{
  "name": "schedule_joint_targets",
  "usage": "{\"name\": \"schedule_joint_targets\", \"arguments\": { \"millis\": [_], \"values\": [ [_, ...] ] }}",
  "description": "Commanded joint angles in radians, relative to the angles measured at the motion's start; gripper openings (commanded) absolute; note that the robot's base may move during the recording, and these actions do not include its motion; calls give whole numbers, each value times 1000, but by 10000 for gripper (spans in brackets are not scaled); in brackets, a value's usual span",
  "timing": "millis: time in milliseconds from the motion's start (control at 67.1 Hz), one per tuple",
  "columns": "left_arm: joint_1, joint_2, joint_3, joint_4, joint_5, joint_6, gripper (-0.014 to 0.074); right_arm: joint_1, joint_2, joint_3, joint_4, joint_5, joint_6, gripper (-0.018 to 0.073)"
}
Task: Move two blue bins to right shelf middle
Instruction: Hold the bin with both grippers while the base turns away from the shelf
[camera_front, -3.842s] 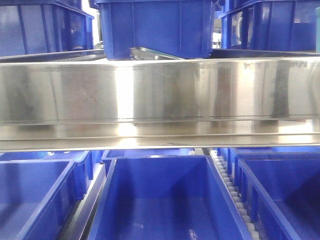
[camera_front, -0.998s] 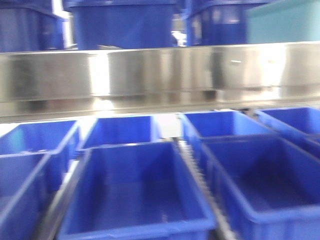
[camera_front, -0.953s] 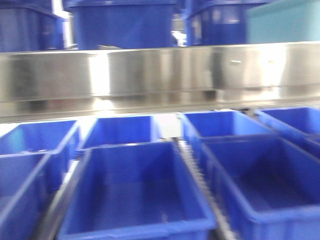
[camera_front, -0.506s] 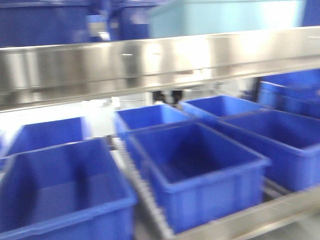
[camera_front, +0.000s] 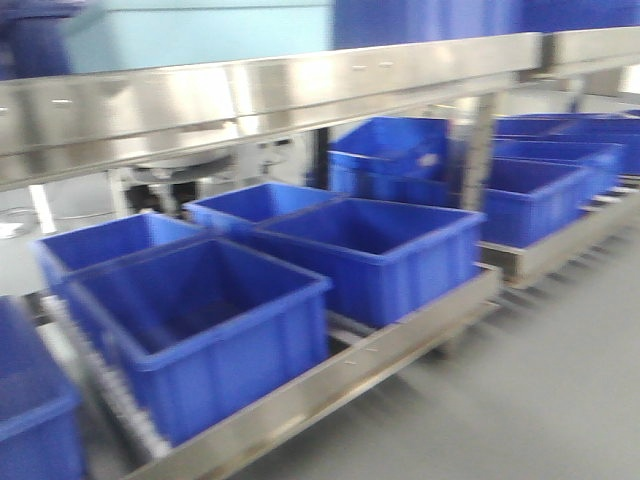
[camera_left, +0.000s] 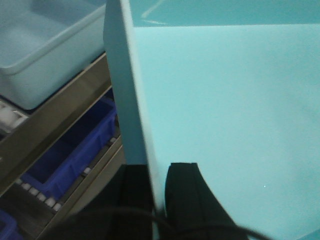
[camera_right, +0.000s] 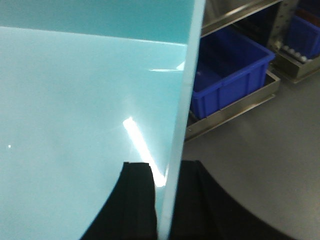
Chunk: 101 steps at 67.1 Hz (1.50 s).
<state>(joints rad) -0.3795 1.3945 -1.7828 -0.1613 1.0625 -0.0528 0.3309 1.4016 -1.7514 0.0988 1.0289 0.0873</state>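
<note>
- front view motion-blurred: blue crates (camera_front: 370, 250) soft, edges smeared
- held pale bin (camera_left: 225, 125) overfills both wrist views — far walls and full outline cut off
- second pale bin (camera_left: 45, 50) cropped at top-left

Left wrist view: left gripper (camera_left: 159, 166) shows two jaws, both matte black plastic. The jaw on the view's right has a flat, squared tip, and its outer edge curves outward toward the base. The other jaw is broader and sits in shadow, so its outline is hard to read. A thin dark cable (camera_left: 120, 211) arcs across the base of both.

Right wrist view: right gripper (camera_right: 164, 164) has the same build, with two matte black jaws and squared tips. The outer edge of the view's right jaw sweeps out in a smooth curve. Surface detail is too dark to tell.
</note>
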Motion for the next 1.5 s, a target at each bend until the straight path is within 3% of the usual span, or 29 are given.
{"name": "schedule_joint_targets", "arguments": {
  "millis": [0, 1489],
  "values": [
    [1, -12, -11, 40, -41, 19, -111, -10, -15, -4, -32, -29, -23, -152],
    [1, -12, -11, 40, -41, 19, -111, -10, -15, -4, -32, -29, -23, -152]
  ]
}}
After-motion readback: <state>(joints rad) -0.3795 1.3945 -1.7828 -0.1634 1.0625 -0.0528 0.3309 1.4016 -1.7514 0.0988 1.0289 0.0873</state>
